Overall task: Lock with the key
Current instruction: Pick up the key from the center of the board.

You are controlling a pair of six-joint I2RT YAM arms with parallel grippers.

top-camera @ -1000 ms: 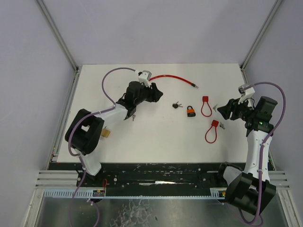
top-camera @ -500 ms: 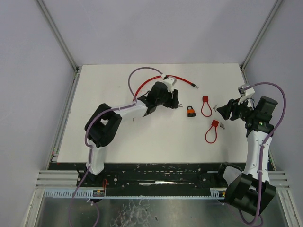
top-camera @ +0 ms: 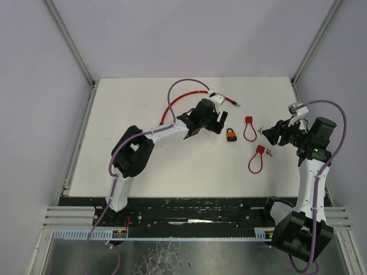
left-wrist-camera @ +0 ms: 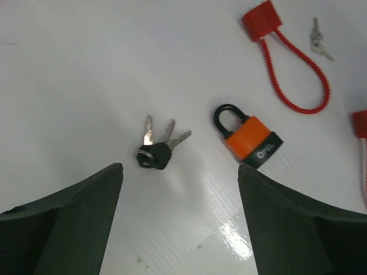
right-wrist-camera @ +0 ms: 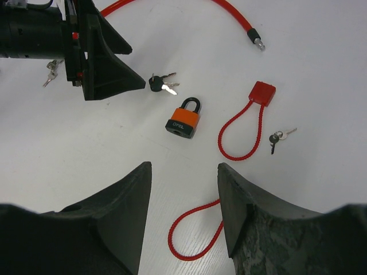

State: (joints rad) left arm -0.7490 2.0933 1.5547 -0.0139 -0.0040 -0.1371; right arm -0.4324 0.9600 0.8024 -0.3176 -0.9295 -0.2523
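An orange padlock [top-camera: 230,134] with a black shackle lies flat on the white table, also seen in both wrist views [left-wrist-camera: 248,140] [right-wrist-camera: 184,121]. A bunch of keys with a black head [left-wrist-camera: 153,154] lies just left of it, apart from it [right-wrist-camera: 160,83]. My left gripper [left-wrist-camera: 179,172] hovers over the keys, open, with nothing between its fingers; from above the left gripper [top-camera: 221,123] hides the keys. My right gripper [right-wrist-camera: 183,169] stands open and empty at the right side of the table [top-camera: 269,133], pointing toward the padlock.
Two short red cable locks [top-camera: 249,129] [top-camera: 256,159] lie right of the padlock, a small key ring [right-wrist-camera: 277,137] beside them. A long red cable [top-camera: 226,99] curves along the back. Another small key [right-wrist-camera: 51,71] lies to the left of the left gripper.
The left arm has swung right from the back-left of the table to above the key bunch, and its jaws have opened wider. The right arm has not moved.
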